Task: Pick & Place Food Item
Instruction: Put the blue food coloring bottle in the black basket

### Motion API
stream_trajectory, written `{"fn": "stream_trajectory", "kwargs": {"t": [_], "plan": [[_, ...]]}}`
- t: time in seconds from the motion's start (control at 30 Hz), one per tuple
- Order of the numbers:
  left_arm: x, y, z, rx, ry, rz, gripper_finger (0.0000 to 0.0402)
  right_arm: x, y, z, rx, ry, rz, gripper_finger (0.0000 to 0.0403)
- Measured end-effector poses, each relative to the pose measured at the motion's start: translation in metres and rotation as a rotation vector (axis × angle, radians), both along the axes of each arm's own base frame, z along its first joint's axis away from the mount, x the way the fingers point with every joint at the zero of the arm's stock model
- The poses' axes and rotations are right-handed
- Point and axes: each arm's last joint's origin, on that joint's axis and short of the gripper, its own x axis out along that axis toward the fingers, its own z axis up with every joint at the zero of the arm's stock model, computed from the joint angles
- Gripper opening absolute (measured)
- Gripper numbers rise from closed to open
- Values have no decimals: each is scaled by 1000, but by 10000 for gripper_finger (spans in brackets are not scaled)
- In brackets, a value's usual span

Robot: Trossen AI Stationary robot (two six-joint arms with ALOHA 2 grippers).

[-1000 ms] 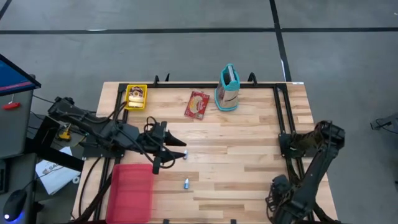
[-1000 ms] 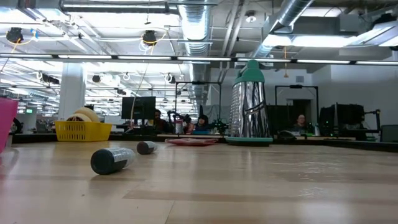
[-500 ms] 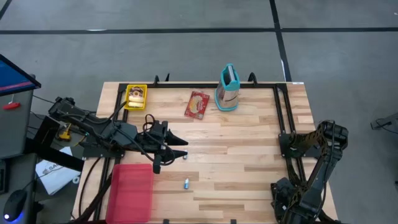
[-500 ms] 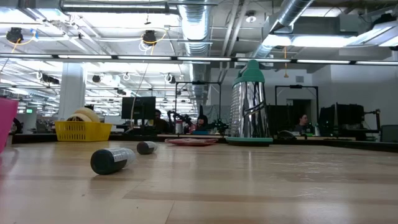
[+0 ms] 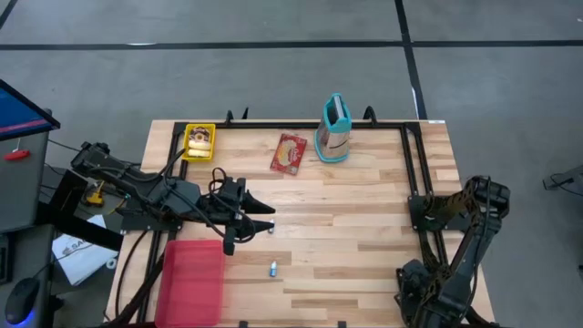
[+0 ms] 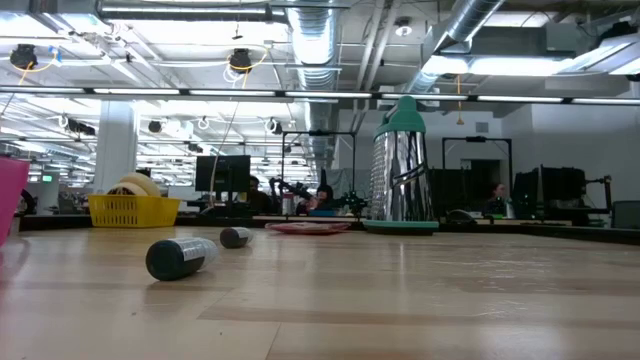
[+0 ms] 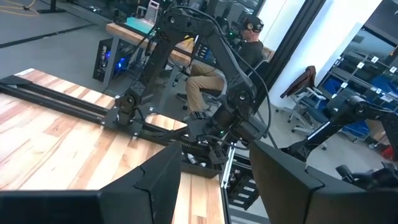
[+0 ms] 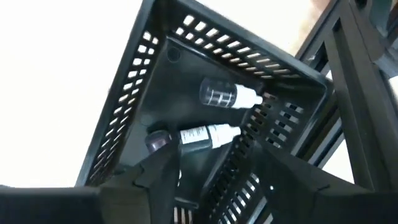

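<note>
Release check over black basket: right gripper aimed down into it, fingers spread, empty; three small bottles lying inside. Probably best lifted straight up, clear of perforated wall, before swinging tableward. Left gripper open, empty, level above table, near another bottle.

Three small bottles lie in a black basket.

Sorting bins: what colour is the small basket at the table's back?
Yellow basket, clearest in the high view.
</note>
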Motion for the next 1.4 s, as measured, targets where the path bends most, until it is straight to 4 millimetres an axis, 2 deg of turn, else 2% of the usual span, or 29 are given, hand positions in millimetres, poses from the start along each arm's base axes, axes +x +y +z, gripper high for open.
{"fn": "stream_trajectory", "kwargs": {"t": [0.17,0.3,0.37,0.5,0.6,0.77,0.9,1.07,1.17,1.4], "plan": [[0,0,-1,3,5,0,186,23,-20,13,-49,-50,-6,199],[0,0,-1,28,8,-2,186,46,-46,25,-116,-113,-52,191],[0,0,-1,29,10,-11,186,61,-58,31,-128,-197,-97,186],[-1,-3,-4,40,34,-55,186,105,-78,37,-121,-494,-180,178],[-5,-8,-8,83,81,-86,186,146,-89,38,-57,-686,-188,172],[-21,-13,-13,136,167,-131,186,213,-113,23,47,-885,-216,165],[-37,-14,-11,162,198,-143,186,251,-130,7,118,-903,-311,155],[-59,-9,-6,185,224,-171,186,297,-125,11,134,-931,-305,146],[-72,-2,-10,211,300,-178,186,318,-120,14,102,-887,-287,145],[-85,7,-25,259,487,-156,186,347,-110,18,69,-734,-300,160]]}}
